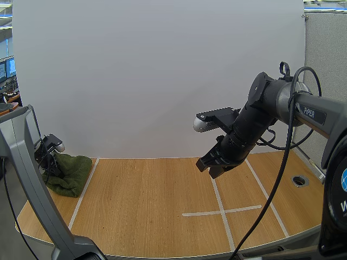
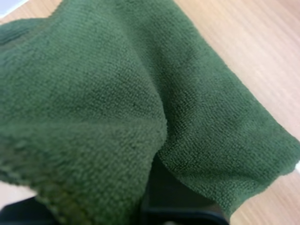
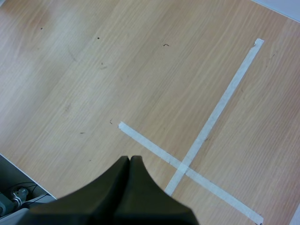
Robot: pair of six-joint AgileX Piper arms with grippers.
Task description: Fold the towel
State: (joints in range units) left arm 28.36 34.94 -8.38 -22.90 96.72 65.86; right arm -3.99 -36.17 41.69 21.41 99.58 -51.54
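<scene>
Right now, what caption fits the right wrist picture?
Shut right tool hovering above crossed white tape on the wooden table.

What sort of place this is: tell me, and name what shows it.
Probably a robot test bench: a wooden table marked with white tape lines, a plain white screen behind it, and a robot arm reaching over the table.

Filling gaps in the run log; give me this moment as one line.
towel: green, bunched at table left edge | left gripper: at towel | right gripper: shut, empty, above tape cross
</scene>
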